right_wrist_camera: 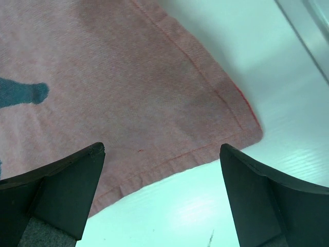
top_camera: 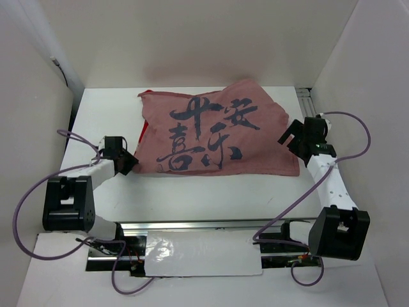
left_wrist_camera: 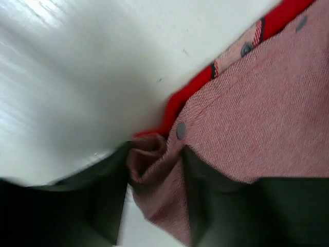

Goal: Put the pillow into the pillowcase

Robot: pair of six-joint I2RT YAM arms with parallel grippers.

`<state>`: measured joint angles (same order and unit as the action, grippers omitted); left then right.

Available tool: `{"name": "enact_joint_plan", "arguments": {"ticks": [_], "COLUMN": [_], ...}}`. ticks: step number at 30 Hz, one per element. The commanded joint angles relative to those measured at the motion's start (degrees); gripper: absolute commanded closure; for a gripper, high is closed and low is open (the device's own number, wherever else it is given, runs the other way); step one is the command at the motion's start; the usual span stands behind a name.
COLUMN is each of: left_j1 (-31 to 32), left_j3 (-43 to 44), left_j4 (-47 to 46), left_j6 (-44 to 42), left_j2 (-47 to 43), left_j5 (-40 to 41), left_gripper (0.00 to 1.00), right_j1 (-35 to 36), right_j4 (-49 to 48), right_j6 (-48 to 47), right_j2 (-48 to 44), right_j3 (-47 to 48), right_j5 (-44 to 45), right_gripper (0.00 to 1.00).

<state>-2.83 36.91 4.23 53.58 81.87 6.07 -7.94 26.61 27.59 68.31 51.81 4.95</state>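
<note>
Top external view: the left gripper (top_camera: 130, 163) sits at the near left corner of the pillowcase (top_camera: 217, 134), its fingers (left_wrist_camera: 103, 206) pinching bunched fabric there. The case lies calligraphy-side up on the white table (top_camera: 192, 198). The right gripper (top_camera: 289, 137) hangs over the near right corner, jaws spread wide, holding nothing.

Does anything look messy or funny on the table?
Yes. The dusty pink-red fabric pillowcase with dark writing lies crooked, and its near left corner is scrunched up between the fingers of the left gripper. A bright red strip peeks out from under that left edge.
</note>
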Motion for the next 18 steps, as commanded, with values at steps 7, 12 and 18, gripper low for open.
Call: {"name": "enact_joint_plan", "arguments": {"ticks": [7,12,18], "left_j1": [0.0,0.0,0.0], "left_j3": [4.0,0.8,-0.3], "left_j4": [1.1,-0.7,1.7], "left_j6": [0.6,-0.1,-0.6], "left_j2": [2.6,-4.2,-11.6], "left_j5": [0.0,-0.5,1.5], "left_gripper": [1.0,1.0,1.0], "right_j1": [-8.3,-9.5,-9.5], "right_j4": [3.1,1.7,-3.1], "right_j6": [0.5,0.0,1.1], "right_j2": [3.9,6.4,11.0], "right_j3": [-3.7,-6.5,-7.8], "right_j5": [-2.4,-3.0,-4.3], "right_gripper": [0.0,0.0,0.0]}}
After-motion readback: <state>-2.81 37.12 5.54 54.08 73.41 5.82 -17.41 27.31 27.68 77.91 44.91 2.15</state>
